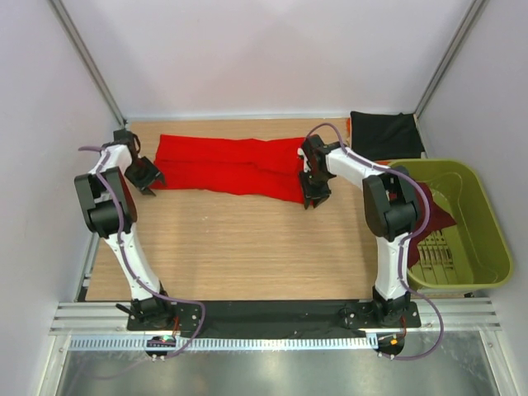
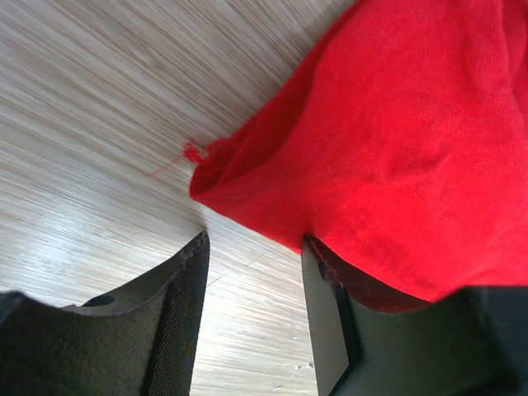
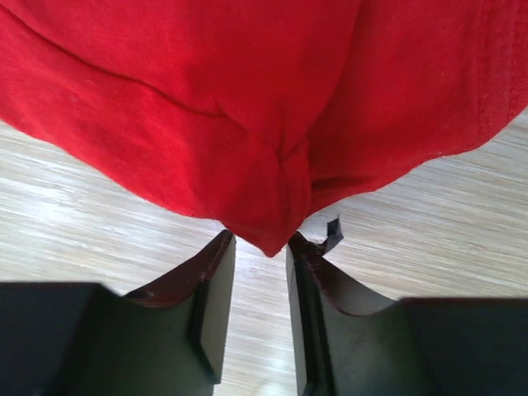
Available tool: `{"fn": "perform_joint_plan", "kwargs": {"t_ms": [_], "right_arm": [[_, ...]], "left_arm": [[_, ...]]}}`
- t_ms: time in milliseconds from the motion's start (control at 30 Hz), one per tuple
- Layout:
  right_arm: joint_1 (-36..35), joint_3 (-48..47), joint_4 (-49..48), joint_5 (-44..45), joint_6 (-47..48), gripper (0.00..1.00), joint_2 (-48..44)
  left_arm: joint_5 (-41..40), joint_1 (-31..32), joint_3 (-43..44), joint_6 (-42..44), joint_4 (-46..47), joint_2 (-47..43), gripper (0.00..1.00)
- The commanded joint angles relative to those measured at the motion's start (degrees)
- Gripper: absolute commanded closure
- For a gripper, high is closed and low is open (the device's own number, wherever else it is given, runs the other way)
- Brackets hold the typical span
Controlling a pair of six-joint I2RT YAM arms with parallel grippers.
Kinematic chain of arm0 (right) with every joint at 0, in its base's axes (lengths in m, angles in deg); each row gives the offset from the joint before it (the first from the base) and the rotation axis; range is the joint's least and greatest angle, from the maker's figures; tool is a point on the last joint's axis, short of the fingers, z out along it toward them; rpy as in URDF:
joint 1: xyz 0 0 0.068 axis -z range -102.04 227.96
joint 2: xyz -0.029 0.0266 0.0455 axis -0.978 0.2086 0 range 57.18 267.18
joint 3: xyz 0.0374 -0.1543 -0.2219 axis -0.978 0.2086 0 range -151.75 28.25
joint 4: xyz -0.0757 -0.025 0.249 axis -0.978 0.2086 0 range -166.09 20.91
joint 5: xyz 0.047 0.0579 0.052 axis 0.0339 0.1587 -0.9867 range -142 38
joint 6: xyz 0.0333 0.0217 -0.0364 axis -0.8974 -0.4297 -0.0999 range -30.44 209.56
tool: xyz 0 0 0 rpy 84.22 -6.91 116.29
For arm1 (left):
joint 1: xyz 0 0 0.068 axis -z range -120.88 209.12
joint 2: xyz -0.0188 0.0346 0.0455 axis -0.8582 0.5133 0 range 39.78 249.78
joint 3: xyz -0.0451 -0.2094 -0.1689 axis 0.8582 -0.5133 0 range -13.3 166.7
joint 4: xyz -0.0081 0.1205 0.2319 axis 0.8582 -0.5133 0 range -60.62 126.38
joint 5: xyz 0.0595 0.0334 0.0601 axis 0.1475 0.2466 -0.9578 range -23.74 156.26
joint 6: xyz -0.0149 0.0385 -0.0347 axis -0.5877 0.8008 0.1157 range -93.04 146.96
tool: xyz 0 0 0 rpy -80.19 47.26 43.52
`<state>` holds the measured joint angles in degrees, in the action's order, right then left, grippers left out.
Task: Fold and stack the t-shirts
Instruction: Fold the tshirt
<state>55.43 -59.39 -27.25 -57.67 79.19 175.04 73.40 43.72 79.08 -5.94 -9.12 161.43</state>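
While the red t-shirt (image 1: 231, 165) lies flat, green basket (image 1: 483, 216), maroon t-shirt (image 1: 439, 221) inside

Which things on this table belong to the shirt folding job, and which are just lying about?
Job: red t-shirt, laid out across the far side; black t-shirt, far right corner; maroon t-shirt, inside the olive-green basket.
Not part of it: olive-green basket, at the right edge; wooden table.

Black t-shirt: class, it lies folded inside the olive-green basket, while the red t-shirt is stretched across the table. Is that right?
Not quite. In the top external view the black t-shirt lies folded on the table, at its far right corner beyond the olive-green basket, not inside it. The red t-shirt is stretched across the table.
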Motion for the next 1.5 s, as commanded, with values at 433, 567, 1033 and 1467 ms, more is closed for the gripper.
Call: {"fn": "perform_joint_plan", "kwargs": {"t_ms": [433, 567, 1033, 1467], "right_arm": [[-0.1, 4.1, -2.4, 2.3, 3.3, 0.99, -8.4], [0.0, 6.5, -1.1, 2.9, 3.1, 0.99, -9.8], [-0.2, 20.1, 0.2, -3.2, -6.9, 0.99, -17.7], [-0.2, 13.2, 9.7, 1.5, -16.6, 0.69, -20.4]], "left_arm": [[-10.6, -0.4, 7.3, 1.9, -3.7, 3.3, 1.00], [-12.6, -0.5, 7.6, 2.9, -4.8, 2.6, 1.00], [-16.3, 0.3, -1.6, 4.3, -9.4, -3.3, 1.00], [-19.6, 1.5, 2.6, 2.2, -13.0, -4.4, 0.63]]}}
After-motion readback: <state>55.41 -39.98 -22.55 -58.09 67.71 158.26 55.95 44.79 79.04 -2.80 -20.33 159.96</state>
